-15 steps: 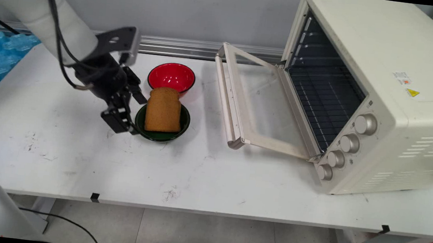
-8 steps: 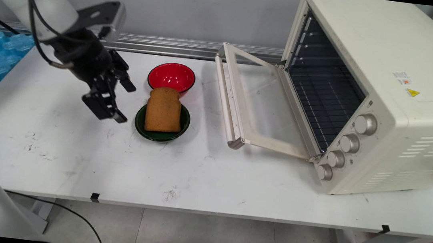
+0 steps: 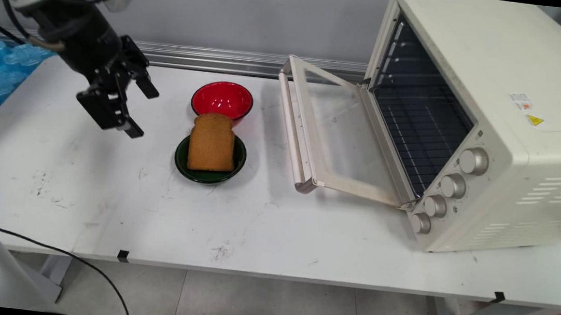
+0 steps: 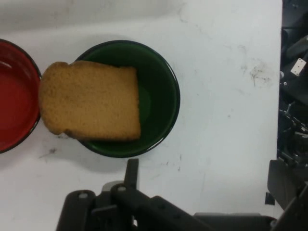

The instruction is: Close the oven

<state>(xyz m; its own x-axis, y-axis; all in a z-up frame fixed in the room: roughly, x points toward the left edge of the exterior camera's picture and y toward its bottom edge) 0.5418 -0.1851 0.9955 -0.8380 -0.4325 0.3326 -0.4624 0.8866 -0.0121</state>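
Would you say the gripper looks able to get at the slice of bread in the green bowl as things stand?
Probably yes: the gripper hangs with jaws open, up and to the left of the bread, which lies uncovered across the green bowl, with nothing between them.

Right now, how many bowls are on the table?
2: a red bowl toward the wall, empty, and a green bowl just in front of it, holding a bread slice. None appear hidden.

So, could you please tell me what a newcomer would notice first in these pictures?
Probably the big cream oven at the table's right, its glass door hanging open. Next, the toast lying across a green bowl mid-table, touching the red bowl behind it. The gripper hangs open to their left, empty.
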